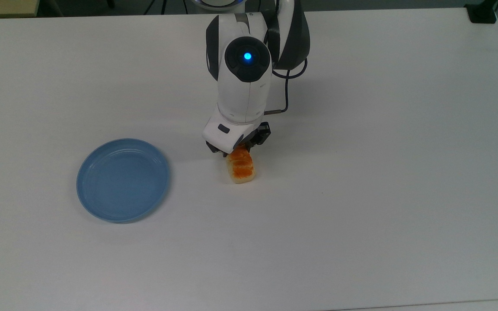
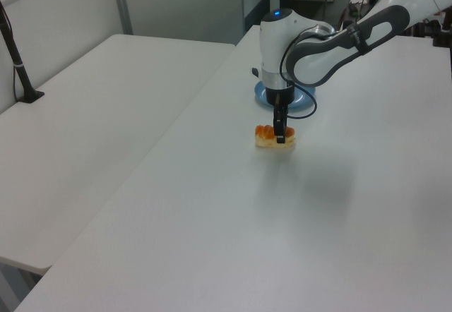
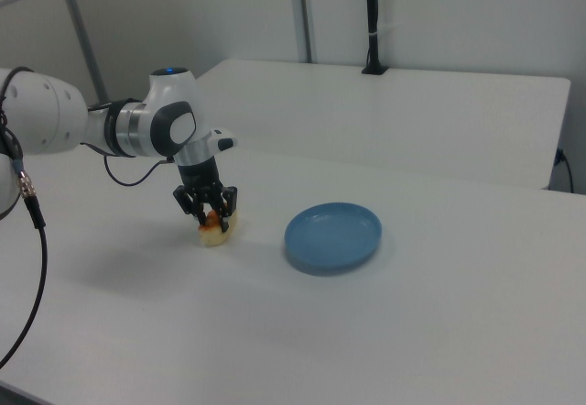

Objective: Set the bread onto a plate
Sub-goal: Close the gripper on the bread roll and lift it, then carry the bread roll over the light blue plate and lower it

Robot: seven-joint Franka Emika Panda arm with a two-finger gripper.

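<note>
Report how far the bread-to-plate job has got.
Done: the tool is down at the small orange-topped bread loaf, fingers straddling its far end in the top view. In hand: the grasp; whether the fingers have clamped is unclear, and the loaf sits on the white table. Left: lift and carry to the round light-blue plate, which holds nothing.

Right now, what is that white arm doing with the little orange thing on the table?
The robot arm has its gripper lowered over one end of a small loaf of bread, with a finger on either side of it. The bread lies on the white table; nothing shows it lifted. A light-blue plate, with nothing on it, sits apart from the loaf, toward the top view's left. It looks set to grasp the bread and carry it to the plate.
</note>
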